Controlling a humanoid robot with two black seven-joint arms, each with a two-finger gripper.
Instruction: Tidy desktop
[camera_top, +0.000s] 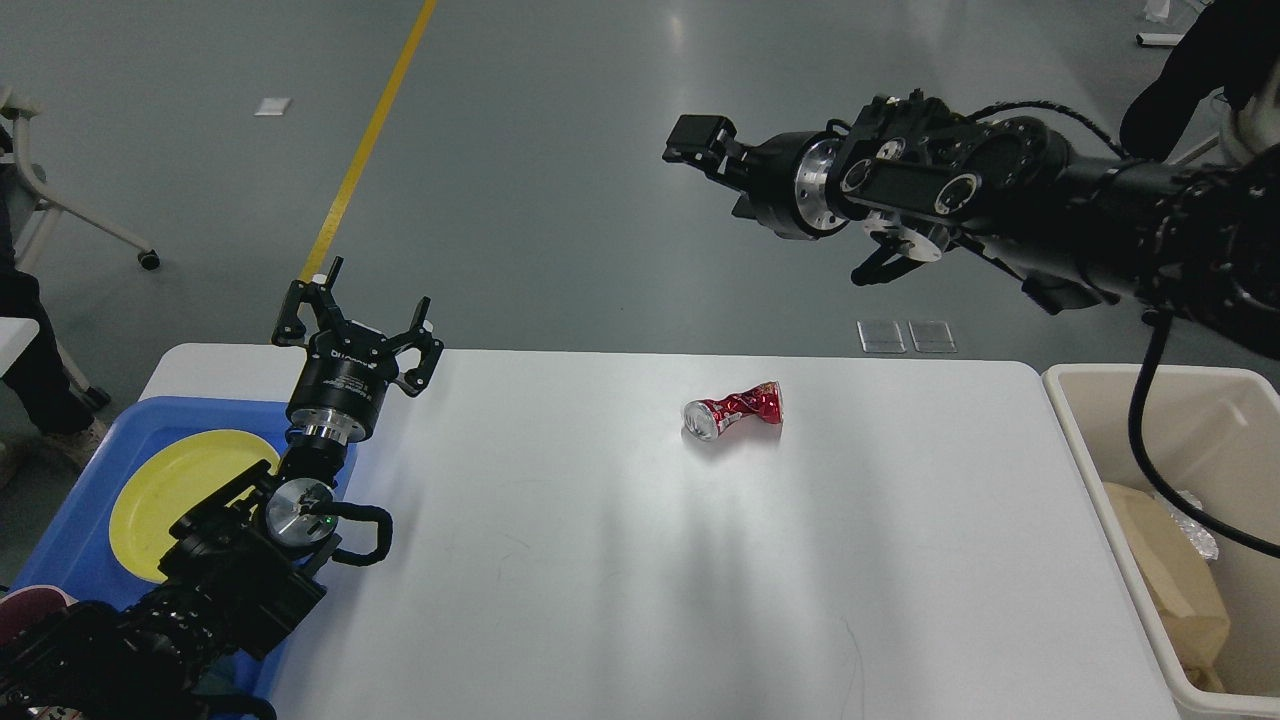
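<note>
one crumpled red metal can (733, 411) lies on the smooth white desktop (600, 560); left end effector (356, 318) spread apart, right end effector (697, 143) unclear.

Lab/test hall: grey polished floor (560, 200) w/ yellow lane line (370, 140), wheeled frame (60, 200).

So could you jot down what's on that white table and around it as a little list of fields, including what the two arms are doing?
surface: desktop, white
on it: crushed red can, lying on its side
left side: blue tray holding a yellow plate
right side: cream bin with brown paper and foil inside
left gripper: jaws open, empty, near the far left corner
right gripper: raised beyond the far edge, empty; jaw state unclear
</note>
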